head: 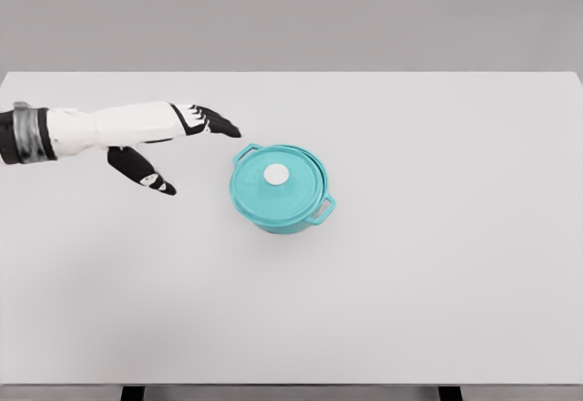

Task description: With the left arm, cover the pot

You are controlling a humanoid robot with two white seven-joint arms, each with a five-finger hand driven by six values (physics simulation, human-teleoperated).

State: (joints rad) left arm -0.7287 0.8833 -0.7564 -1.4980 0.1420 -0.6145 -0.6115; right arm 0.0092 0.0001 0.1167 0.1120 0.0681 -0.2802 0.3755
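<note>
Pot (290, 214), teal with two side handles, stands on the white table (437, 264) just to the right of the left hand (173, 146), beyond its fingertips (228, 130) and not touching them. Lid (276, 182), teal with a white knob (276, 175), sits on the pot, shifted slightly toward the hand so the far rim shows as a thin crescent. Left hand is released: fingers extended, thumb dropped below, holding nothing. Right arm is not visible. Risk assessment: the lid appears imperfectly seated; a sideways brush from the outstretched fingers could slide it further off-centre or nudge the pot. A careless withdrawal could cause the same.
</note>
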